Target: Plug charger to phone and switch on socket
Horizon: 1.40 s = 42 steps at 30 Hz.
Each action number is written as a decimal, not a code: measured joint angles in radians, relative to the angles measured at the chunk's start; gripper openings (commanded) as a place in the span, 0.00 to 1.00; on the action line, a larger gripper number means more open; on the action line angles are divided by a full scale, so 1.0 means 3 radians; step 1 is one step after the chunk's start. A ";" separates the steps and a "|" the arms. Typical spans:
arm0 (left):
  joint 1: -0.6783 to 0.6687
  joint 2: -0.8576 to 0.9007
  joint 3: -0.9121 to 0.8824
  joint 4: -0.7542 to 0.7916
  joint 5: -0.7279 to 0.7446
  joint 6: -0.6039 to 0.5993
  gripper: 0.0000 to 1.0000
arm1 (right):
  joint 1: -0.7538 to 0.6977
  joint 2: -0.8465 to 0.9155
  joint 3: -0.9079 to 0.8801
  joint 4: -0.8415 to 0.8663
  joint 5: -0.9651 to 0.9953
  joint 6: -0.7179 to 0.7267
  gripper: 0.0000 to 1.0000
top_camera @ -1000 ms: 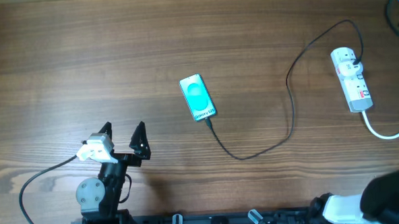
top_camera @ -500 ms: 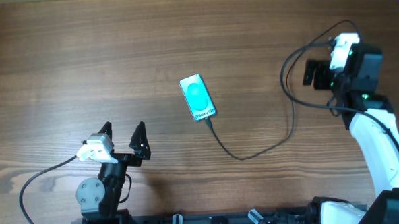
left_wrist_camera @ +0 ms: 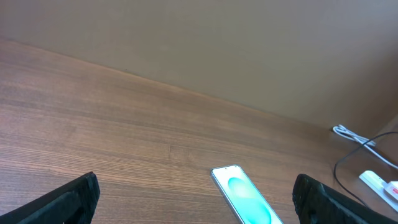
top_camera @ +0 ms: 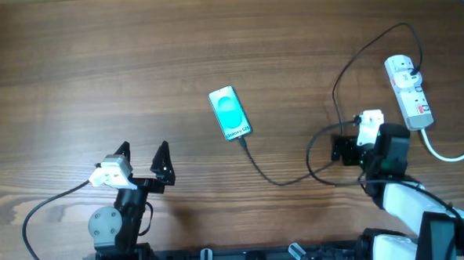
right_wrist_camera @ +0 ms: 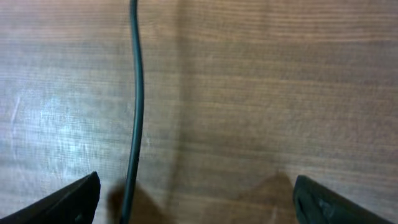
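Only overhead showed you the charger (top_camera: 337, 102) meeting the near end of the mid-table phone (top_camera: 230, 113), socket (top_camera: 409, 91) far right; the right wrist caught just the charger under the right gripper (right_wrist_camera: 198, 198), wide open and empty like the left gripper (top_camera: 143, 149).

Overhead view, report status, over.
Left gripper open, empty. Right gripper open over thin black charger cable. Cable tip at edge of teal-screened phone. White power strip unobstructed.
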 measured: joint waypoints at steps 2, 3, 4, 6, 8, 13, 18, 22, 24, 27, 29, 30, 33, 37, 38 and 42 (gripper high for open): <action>0.0000 0.0000 0.0000 0.0000 0.0000 0.0000 1.00 | 0.0000 -0.0033 -0.0100 0.0113 -0.0008 -0.0028 1.00; 0.0000 0.0000 0.0000 0.0000 0.0000 0.0000 1.00 | 0.0000 -0.0039 -0.0114 0.0127 -0.0008 -0.0037 1.00; 0.0000 0.0000 0.0000 0.0000 0.0000 0.0000 1.00 | 0.0000 -0.0062 -0.0137 0.0131 -0.0009 -0.0047 0.99; 0.0000 0.0000 0.0000 0.0000 0.0000 0.0000 1.00 | 0.0000 -0.0104 -0.0155 0.0102 -0.0011 -0.0050 1.00; 0.0000 0.0000 0.0000 0.0001 0.0000 0.0000 1.00 | 0.0000 -0.0156 -0.0202 0.0113 -0.0024 -0.0047 1.00; 0.0000 0.0000 0.0000 0.0000 0.0000 0.0000 1.00 | 0.0000 -0.0318 -0.0488 0.0408 -0.0071 -0.0023 1.00; 0.0000 0.0000 0.0000 0.0000 0.0000 0.0000 1.00 | 0.0000 -0.0835 -0.0543 -0.0131 -0.0114 0.0090 1.00; 0.0000 -0.0001 0.0000 0.0000 0.0000 0.0000 1.00 | 0.0000 -0.1601 -0.0571 -0.0993 -0.0160 0.0114 1.00; 0.0000 -0.0003 0.0000 0.0001 0.0000 0.0000 1.00 | 0.0000 -0.2152 -0.0647 -0.1125 -0.0177 0.0154 1.00; 0.0000 -0.0003 0.0000 0.0000 0.0000 0.0000 1.00 | 0.0000 -0.2530 -0.0646 -0.1088 -0.0188 0.0230 1.00; 0.0000 -0.0003 0.0000 0.0000 0.0000 0.0000 1.00 | 0.0000 -0.2814 -0.0646 -0.1087 -0.0187 0.0233 1.00; 0.0000 -0.0003 0.0000 0.0000 0.0000 0.0000 1.00 | 0.0000 -0.2894 -0.0646 -0.1111 -0.0186 0.0233 1.00; 0.0000 -0.0004 0.0000 0.0001 0.0000 0.0000 1.00 | 0.0000 -0.3489 -0.0646 -0.1115 -0.0186 0.0233 1.00; 0.0000 -0.0005 0.0000 0.0001 0.0000 0.0000 1.00 | 0.0000 -0.4271 -0.0646 -0.1094 -0.0187 0.0262 1.00; 0.0000 -0.0005 0.0000 0.0000 0.0000 0.0000 1.00 | 0.0000 -0.4346 -0.0646 -0.1100 -0.0187 0.0294 1.00; 0.0000 -0.0005 0.0000 0.0000 0.0000 0.0000 1.00 | 0.0000 -0.4415 -0.0646 -0.1096 -0.0187 0.0342 1.00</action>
